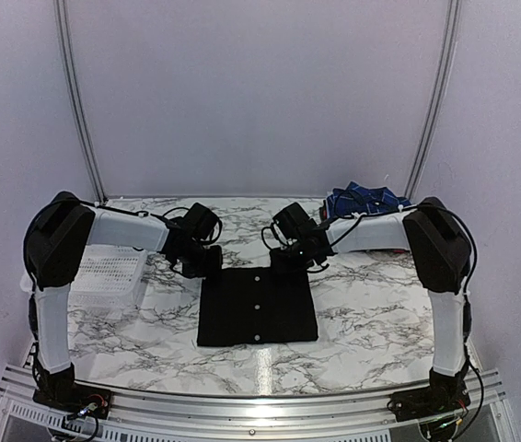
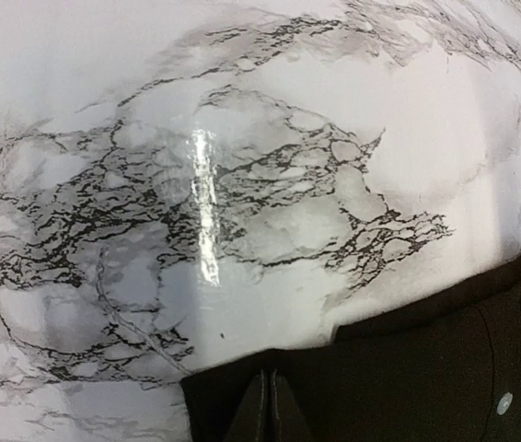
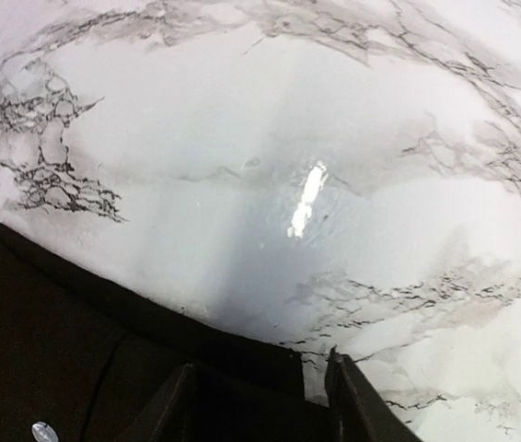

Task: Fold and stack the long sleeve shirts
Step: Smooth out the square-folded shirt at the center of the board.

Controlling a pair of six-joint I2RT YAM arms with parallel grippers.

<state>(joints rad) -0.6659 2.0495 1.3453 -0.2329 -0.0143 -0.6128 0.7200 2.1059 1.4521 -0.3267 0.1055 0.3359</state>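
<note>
A plain black long sleeve shirt (image 1: 257,306) with small white buttons lies folded into a rectangle at the middle of the table. My left gripper (image 1: 207,262) is at its far left corner. In the left wrist view the fingers (image 2: 272,405) are pressed together over the black cloth (image 2: 426,368); no pinched fold shows. My right gripper (image 1: 293,261) is at the far right corner. There the fingers (image 3: 343,396) stand apart, with the corner of the black shirt (image 3: 49,341) lying flat between them. A blue plaid shirt (image 1: 364,200) lies bunched at the back right.
A white mesh basket (image 1: 109,276) stands at the left edge of the marble table (image 1: 371,322), under the left arm. Metal rails run along the near edge, and pale walls close in the back and sides.
</note>
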